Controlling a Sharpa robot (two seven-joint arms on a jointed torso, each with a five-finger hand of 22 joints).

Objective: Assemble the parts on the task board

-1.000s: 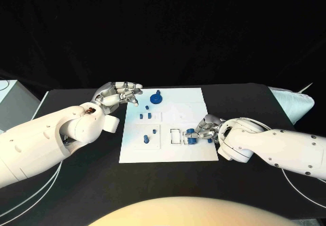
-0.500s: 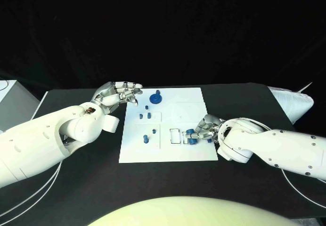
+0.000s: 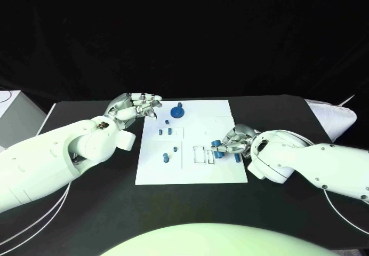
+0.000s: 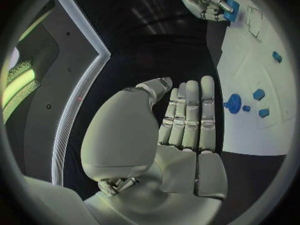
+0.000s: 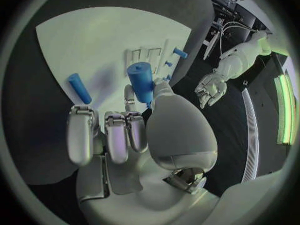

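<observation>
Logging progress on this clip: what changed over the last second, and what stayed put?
The right hand has shifted slightly away from the robot along the board's right edge, lifting a blue part pinched in its fingers. Another blue part lies on the board beside it. The left hand stayed at the far left corner, holding nothing; the other parts did not move.

This looks like a robotics lab set up for recording. A black bench (image 3: 192,208) stands before a black backdrop (image 3: 184,42), with only a white task board (image 3: 192,141) laid out on it. In the right wrist view, cables and equipment (image 5: 228,5) hang at the room's edge, and green light strips (image 5: 281,105) glow along the wall panels, as they do in the left wrist view.
</observation>
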